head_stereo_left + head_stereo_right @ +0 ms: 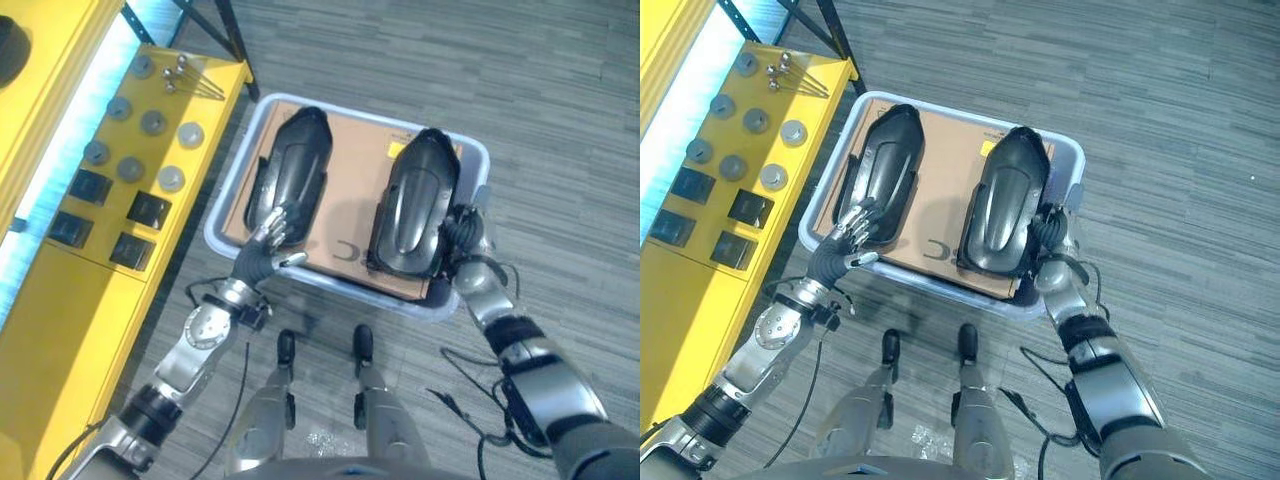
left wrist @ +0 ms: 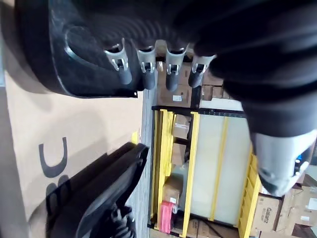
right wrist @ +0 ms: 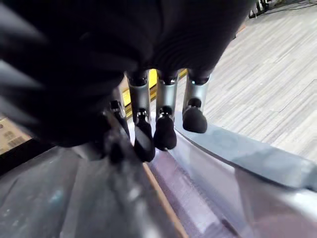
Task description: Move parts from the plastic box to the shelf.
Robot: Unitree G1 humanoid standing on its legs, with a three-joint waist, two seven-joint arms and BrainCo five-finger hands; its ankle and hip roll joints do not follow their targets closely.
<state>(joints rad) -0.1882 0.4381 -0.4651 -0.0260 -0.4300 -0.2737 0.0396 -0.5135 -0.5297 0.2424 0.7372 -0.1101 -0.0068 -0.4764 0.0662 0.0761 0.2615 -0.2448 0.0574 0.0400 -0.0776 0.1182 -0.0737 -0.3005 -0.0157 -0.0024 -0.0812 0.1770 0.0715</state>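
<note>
While my left robot hand [image 1: 268,238] rested open-fingered on one part [image 1: 296,170], right robot hand [image 1: 464,232], grip unclear, needed seating beside the other part [image 1: 414,205].

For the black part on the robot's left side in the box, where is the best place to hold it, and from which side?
Probably the near end of the left black part, approached from the robot's side. It lies long, rounded and smooth on cardboard in the plastic box, so the near rim offers an edge to curl under. The left hand rests there.
</note>
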